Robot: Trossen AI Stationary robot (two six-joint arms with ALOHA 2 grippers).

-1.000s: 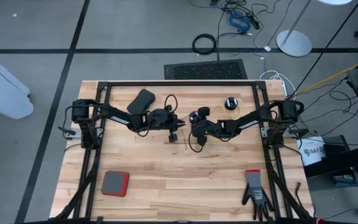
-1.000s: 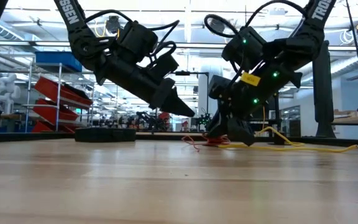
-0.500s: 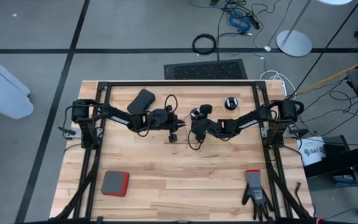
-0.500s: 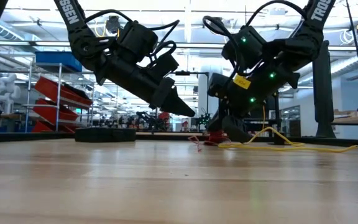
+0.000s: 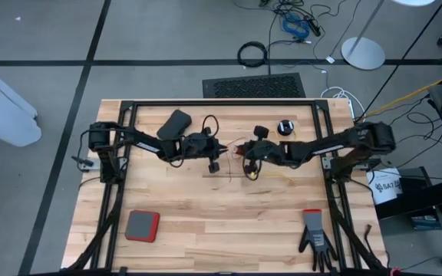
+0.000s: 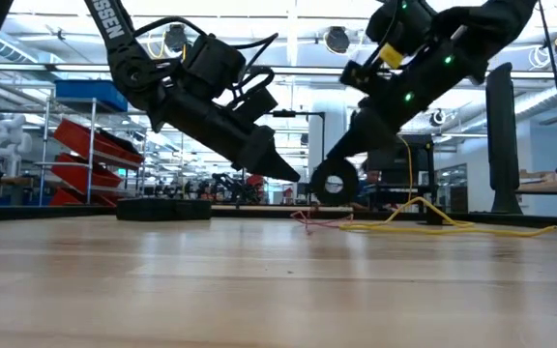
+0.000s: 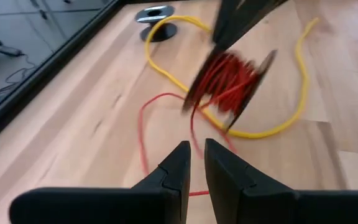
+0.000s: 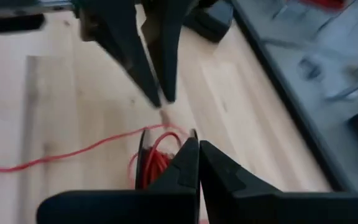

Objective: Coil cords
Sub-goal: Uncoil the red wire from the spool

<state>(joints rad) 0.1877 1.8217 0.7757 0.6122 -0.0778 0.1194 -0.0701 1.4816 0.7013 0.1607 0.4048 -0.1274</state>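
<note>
Red cord: loose tail trailing on the desk near its centre; the rest wound on its reel.
Red reel: lifted clear of the desk, tilted, pinched at its rim by the right tool; seen as a dark ring in the low view.
Yellow cord: slack loops on the desk, right of centre, passing under the lifted reel.
Second reel: lying flat near the desk's far edge, yellow cord running to it.
Right tool: fingers pressed together on the red reel's flange, above mid-desk.
Left tool: fingers nearly together, a narrow gap between them, nothing visibly pinched; hovering just beside the reel, pointed at it.
Step in hand (judged): winding the red tail onto the held reel.
Handling advice: keep the reel steady and off the desk; take the red tail close to the reel; feed with light tension; keep the yellow loops out of the turns.
</note>
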